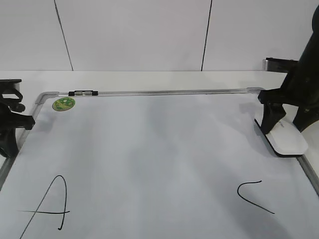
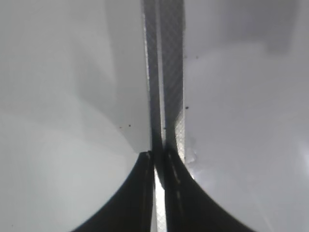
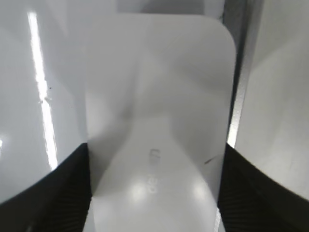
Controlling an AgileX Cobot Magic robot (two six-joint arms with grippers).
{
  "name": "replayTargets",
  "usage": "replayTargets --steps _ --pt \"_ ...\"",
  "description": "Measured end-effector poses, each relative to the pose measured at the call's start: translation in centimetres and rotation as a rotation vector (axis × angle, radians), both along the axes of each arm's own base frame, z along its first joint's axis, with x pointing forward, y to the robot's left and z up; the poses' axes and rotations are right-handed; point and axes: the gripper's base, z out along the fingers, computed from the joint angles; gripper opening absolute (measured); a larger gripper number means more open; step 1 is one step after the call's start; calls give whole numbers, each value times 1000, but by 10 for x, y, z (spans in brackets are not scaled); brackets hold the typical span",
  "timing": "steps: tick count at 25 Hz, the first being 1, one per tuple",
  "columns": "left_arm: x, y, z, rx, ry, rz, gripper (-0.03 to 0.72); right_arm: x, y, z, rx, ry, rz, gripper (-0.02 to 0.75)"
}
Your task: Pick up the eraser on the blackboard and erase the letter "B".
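Note:
The blackboard [image 1: 159, 144] is a white board with a silver frame lying flat on the table. The white eraser [image 1: 288, 140] lies at the board's right edge, against the frame. My right gripper [image 1: 284, 128] straddles it, one finger pressed on each long side; the right wrist view shows the eraser [image 3: 154, 87] filling the gap between the fingers [image 3: 154, 193]. My left gripper [image 1: 11, 142] is at the board's left edge, shut over the frame strip [image 2: 169, 72] with nothing between its fingers [image 2: 158, 162]. No letter "B" shows in any view.
A large black "A" [image 1: 47, 206] is at the board's front left and a "C" [image 1: 251, 194] at the front right. A round green magnet [image 1: 64, 103] sits at the back left corner. A small black clip [image 1: 83, 93] sits on the far frame.

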Motion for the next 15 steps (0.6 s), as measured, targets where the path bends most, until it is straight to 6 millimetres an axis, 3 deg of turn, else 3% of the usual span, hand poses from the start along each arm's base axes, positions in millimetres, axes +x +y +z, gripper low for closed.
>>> replayTargets --steps 15 --pt "0 0 0 0 0 0 17 0 0 0 -5 -4 2 535"
